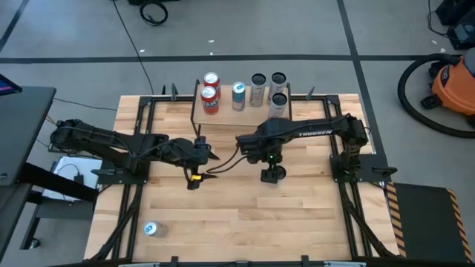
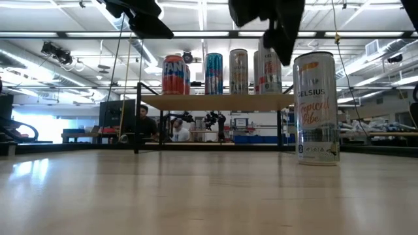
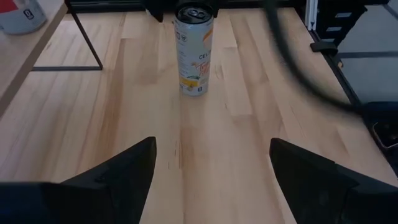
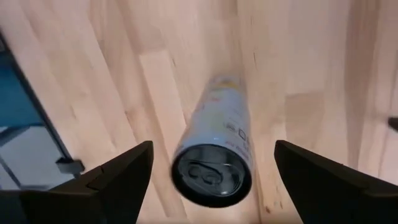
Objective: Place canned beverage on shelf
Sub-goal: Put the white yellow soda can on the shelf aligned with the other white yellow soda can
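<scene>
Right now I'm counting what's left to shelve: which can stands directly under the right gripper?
The tall white Celsius can, upright on the table beneath the open right gripper. The others are on the shelf or alone at the table's near-left corner.

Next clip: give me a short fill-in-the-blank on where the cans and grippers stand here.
1. The right gripper hangs directly above the Celsius can with its jaws ____.
2. The Celsius can stands ____ on the table.
3. The shelf holds ____ cans.
4. A lone blue can sits near the table's front-____ corner.

Missing words: open; upright; six; left
</scene>
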Controlling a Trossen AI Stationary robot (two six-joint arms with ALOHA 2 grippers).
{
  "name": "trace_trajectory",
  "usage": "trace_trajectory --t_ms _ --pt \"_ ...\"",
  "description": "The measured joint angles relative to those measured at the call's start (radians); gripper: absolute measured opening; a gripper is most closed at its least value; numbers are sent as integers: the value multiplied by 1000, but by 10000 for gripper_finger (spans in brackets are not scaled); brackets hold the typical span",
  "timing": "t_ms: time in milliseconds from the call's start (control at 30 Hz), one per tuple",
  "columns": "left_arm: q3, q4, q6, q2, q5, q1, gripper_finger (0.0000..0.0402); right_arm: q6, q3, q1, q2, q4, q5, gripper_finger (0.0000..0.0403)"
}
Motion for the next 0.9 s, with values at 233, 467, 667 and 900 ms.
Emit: trace_trajectory --t_ms 233,467,667,900 --pt "0 27 32 0 -23 0 316 72 127 9 -1 -29 -10 343" --pt "0 48 30 0 -28 1 316 103 282 68 -16 -26 74 343" --pt "0 210 -26 0 -27 1 316 160 366 130 -63 -27 156 343" --pt "0 366 42 0 -14 1 316 157 385 205 -103 17 227 343"
